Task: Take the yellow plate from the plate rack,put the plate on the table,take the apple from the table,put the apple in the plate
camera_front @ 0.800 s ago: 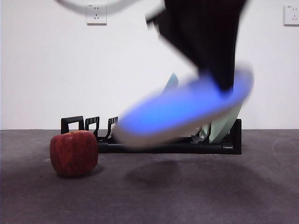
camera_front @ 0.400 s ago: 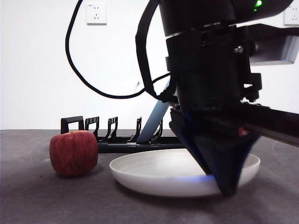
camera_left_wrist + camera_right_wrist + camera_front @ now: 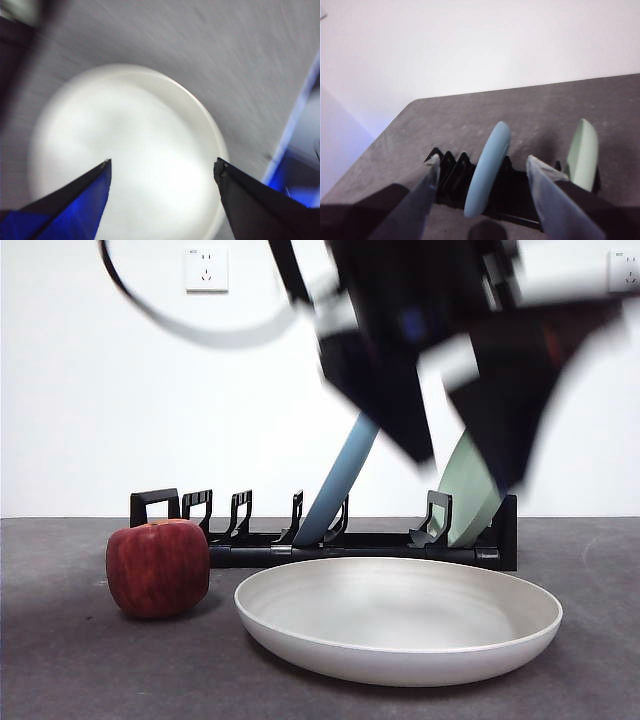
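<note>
Yellow plate sits flat on the table, free of both grippers, with the apple just beside its rim, in front of the plate rack. Left gripper hovers above the plate, jaws apart and empty; right gripper faces the rack's light blue plate and pale green plate, jaws apart too. Apple looks rigid, smooth, moderately heavy, so I'd grip across its widest middle.

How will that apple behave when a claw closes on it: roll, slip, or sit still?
The apple stands upright on the table beside the yellow plate, so it probably sits still until touched. Its rounded, smooth-looking skin may slip in the claw. Its blocky sides suggest it would rock rather than roll far.
</note>
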